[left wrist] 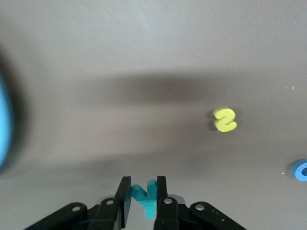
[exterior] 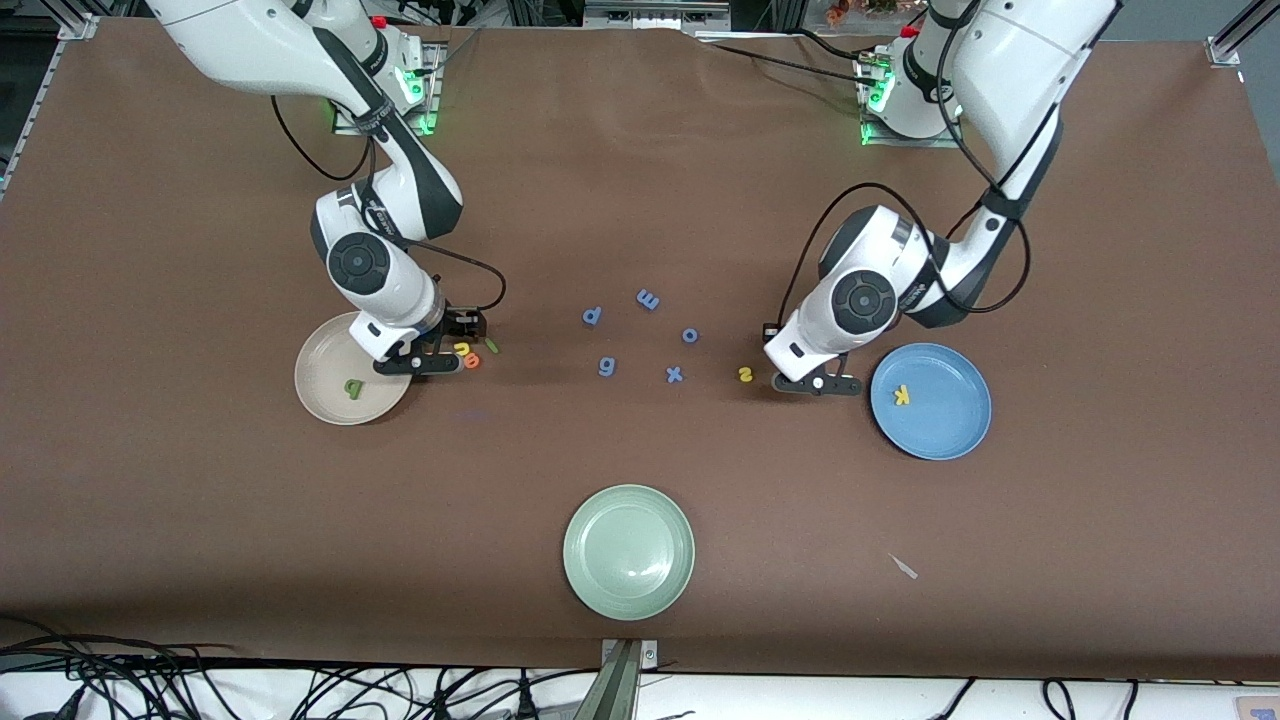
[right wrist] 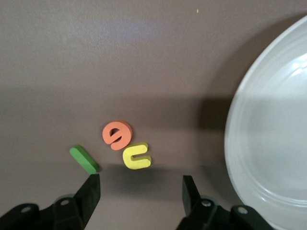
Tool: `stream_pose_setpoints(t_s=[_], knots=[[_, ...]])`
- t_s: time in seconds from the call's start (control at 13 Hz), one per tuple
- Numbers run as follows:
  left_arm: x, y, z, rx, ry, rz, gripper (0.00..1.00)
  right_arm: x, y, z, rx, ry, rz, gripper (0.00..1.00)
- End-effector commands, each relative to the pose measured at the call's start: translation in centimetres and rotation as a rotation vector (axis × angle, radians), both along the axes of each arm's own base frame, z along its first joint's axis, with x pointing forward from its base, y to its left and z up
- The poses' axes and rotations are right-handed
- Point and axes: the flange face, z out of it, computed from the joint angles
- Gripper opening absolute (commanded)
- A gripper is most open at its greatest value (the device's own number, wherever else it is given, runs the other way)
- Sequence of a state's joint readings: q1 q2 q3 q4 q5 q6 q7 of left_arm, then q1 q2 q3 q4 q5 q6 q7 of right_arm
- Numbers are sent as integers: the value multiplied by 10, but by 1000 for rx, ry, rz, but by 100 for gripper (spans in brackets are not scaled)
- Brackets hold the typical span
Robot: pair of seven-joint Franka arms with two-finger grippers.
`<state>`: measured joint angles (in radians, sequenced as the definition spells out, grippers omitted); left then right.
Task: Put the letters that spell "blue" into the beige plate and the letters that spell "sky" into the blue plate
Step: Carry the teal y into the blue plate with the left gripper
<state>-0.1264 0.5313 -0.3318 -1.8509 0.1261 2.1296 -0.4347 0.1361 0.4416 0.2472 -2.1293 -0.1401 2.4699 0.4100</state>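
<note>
Letters are what you are sorting here: the dark green b point(exterior: 352, 388) is lying in the beige plate point(exterior: 322, 352) and the yellow k point(exterior: 901, 395) is lying in the blue plate point(exterior: 945, 425). Your left gripper point(left wrist: 142, 201) is sitting low over the table just beside the blue plate, on the side toward the table's middle, and its jaws are squeezing closed on the teal y point(left wrist: 145, 197), which is standing between the fingers. The yellow s point(exterior: 744, 374) is lying on the table near that gripper, apart from it. Your right gripper point(right wrist: 140, 191) is hovering at the rim of the beige plate with its jaws standing wide and gripping nothing; the yellow u point(right wrist: 137, 156) is lying just ahead of the fingers, the orange e point(right wrist: 116, 134) is touching it, and the green l point(right wrist: 84, 159) is lying beside one fingertip. You are also seeing five periwinkle letters point(exterior: 607, 367) scattered mid-table and a pale green plate point(exterior: 628, 552) nearer the front camera.
</note>
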Motion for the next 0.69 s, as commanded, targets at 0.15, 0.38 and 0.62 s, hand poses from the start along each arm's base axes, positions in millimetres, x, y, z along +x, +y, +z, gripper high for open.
stream_pose_setpoints(t_s=[0.15,0.38,0.62], knots=[[45,90,13,124,-33,-207,0,-6,8,-10,-42,-55,127,78],[55,135,-3,111,-7,-261,8,-6,10,-18,-26,-68,132,77],[55,148,-14,101,10,-234,100,-12,11,-27,-11,-77,140,77]])
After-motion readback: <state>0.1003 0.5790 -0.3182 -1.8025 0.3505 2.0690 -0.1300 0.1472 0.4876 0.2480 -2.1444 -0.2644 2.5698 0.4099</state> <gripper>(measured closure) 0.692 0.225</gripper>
